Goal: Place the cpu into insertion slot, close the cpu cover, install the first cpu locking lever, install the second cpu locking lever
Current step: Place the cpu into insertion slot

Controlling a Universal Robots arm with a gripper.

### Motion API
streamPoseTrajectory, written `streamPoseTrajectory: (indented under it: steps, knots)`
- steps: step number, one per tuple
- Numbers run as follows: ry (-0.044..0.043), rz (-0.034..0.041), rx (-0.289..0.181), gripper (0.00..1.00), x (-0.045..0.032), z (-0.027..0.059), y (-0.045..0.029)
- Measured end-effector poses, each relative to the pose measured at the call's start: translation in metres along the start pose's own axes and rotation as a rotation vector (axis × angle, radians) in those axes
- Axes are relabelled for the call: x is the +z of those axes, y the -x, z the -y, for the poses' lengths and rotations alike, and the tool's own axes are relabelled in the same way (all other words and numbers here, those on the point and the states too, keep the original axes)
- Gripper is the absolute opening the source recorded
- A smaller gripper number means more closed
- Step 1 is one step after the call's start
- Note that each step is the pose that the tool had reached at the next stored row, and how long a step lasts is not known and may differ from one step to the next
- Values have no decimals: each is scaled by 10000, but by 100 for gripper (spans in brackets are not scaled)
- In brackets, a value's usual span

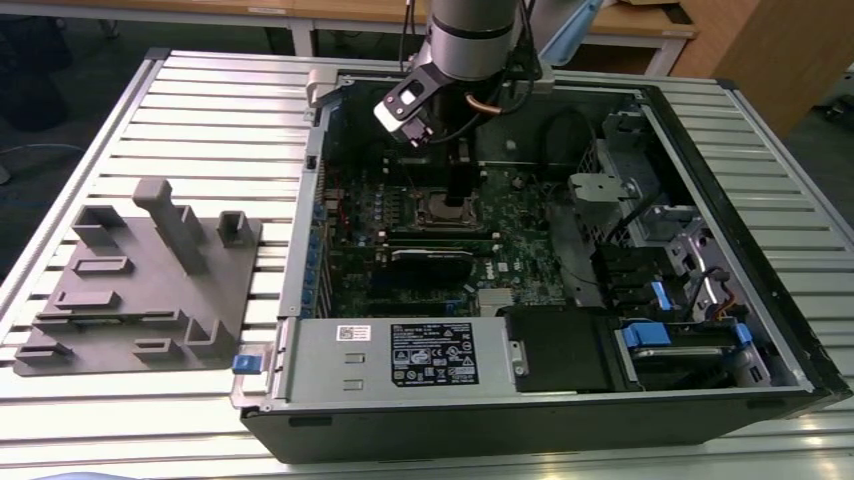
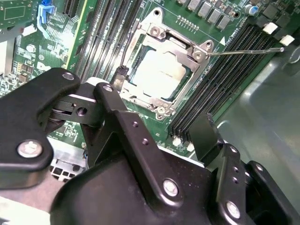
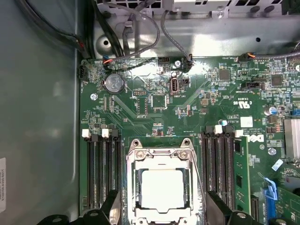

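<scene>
The cpu (image 3: pixel 161 187), a dull silver square, lies in the insertion slot (image 1: pixel 450 210) on the green board. The cpu cover (image 3: pixel 161 152), a thin silver frame, lies flat over the chip's edges; both also show in the second wrist view, cpu (image 2: pixel 157 72) and cpu cover (image 2: pixel 180 44). A thin wire locking lever (image 2: pixel 243 50) sticks out from one socket corner across the memory slots. My gripper (image 3: pixel 164 208) hangs just above the socket, open, one black finger (image 3: pixel 112 206) on each side of it and nothing held. In the exterior view the gripper (image 1: pixel 455 188) reaches down into the case.
The open computer case (image 1: pixel 747 130) lies on a slatted metal table. Black memory slots (image 3: pixel 101 173) flank the socket on both sides. Cables (image 3: pixel 136 28) run along the case wall. A grey fixture plate (image 1: pixel 140 290) sits at the exterior view's left. A drive cage with blue tabs (image 1: pixel 667 335) stands at its right.
</scene>
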State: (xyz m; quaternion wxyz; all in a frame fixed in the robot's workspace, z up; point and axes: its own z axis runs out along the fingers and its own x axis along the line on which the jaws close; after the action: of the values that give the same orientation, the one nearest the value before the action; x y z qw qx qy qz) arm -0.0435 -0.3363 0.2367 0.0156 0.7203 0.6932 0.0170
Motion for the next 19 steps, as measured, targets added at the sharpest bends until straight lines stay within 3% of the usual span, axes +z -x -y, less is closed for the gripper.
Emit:
streamPoseTrajectory:
  steps: [19]
  knots:
    - [1,-1,0,80,-13,-1,0]
